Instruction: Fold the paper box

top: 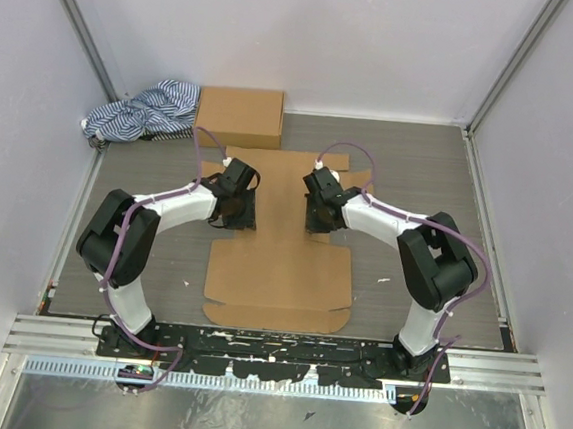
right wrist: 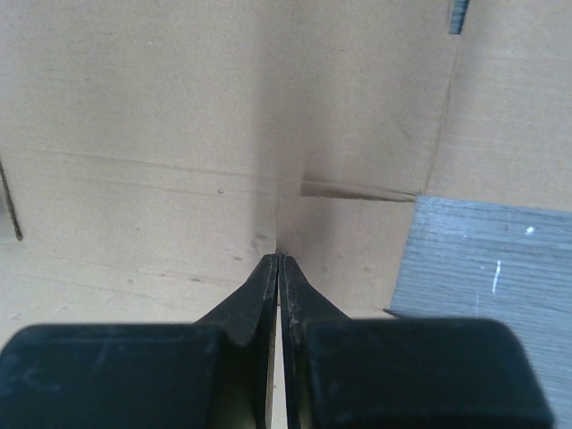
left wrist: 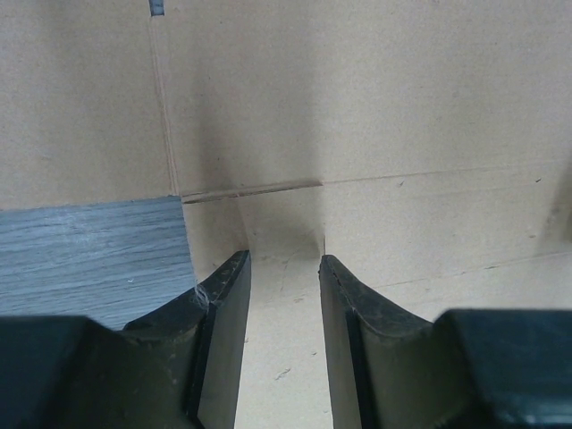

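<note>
Top external view shows 1 paper box (top: 280,264) lying flat and unfolded on the table (top: 421,166) between the 2 arms, probably so each can reach a side flap. The left gripper (left wrist: 284,259) stands open over the left flap's crease, likely ready to take it. The right gripper (right wrist: 278,257) is closed tight at the right crease; whether it pinches cardboard is unclear. Farther back sit 1 compact box (top: 239,116) and 1 striped cloth (top: 140,111).

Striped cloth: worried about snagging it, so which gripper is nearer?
Left. The left gripper is right of the cloth, toward the bases; the right gripper is farther right, across the paper box.
</note>
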{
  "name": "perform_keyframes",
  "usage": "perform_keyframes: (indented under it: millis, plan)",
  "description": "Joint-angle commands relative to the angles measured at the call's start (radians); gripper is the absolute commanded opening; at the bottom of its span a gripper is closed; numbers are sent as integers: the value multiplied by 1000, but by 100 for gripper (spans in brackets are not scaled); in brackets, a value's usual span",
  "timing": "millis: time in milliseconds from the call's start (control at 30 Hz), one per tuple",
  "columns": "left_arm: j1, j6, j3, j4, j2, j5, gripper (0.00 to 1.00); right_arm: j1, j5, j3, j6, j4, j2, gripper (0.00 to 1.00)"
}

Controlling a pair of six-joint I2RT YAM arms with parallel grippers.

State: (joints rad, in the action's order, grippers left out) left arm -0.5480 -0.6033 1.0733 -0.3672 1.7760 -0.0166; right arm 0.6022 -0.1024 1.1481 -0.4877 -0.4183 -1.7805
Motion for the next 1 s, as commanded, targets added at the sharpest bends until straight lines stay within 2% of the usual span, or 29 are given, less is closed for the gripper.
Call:
perform_keyframes:
  millis: [0, 200, 367, 833, 900, 967]
  plan:
    - [-4, 1, -32, -30, 17, 0, 44, 2, 6, -2, -1, 9, -65, 9]
    - [-5, 2, -54, -30, 15, -6, 44, 2, 28, -31, -8, 41, -116, 9]
    - [-5, 8, -69, -40, 10, -3, 42, 4, 44, -51, -11, 45, -98, 9]
    - [-6, -3, -189, -95, -211, -9, 42, 52, 57, -165, -38, 3, 106, 9]
    - [-6, 11, -175, -121, -236, -32, 44, 56, 46, -158, -39, -21, 149, 9]
    - [-6, 21, -150, -150, -258, -61, 50, 56, 20, -139, -36, -49, 197, 14]
